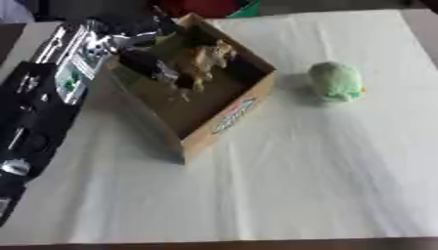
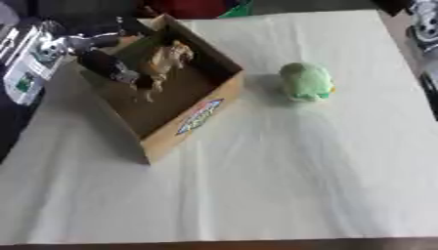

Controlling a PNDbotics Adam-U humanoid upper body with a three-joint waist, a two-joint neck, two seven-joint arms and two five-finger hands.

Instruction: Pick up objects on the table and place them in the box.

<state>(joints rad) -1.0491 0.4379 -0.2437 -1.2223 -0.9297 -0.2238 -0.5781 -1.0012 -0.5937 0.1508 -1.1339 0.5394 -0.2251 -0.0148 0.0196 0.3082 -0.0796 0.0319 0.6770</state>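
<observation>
An open cardboard box (image 1: 235, 114) lies askew on the white table at the upper left. My left hand (image 1: 152, 66) reaches into it from the left, its dark fingers curled on a tan toy animal (image 1: 208, 57) held over the box floor, legs hanging down. A round green plush (image 1: 336, 81) rests on the cloth to the right of the box, apart from it. At the upper right corner of the right eye view a black and silver part of my right arm or hand (image 2: 423, 25) shows, far from the plush.
My left arm (image 1: 38, 105) lies along the table's left edge. White cloth (image 1: 299, 185) covers the table in front of the box and plush. A red and a green thing show beyond the far edge.
</observation>
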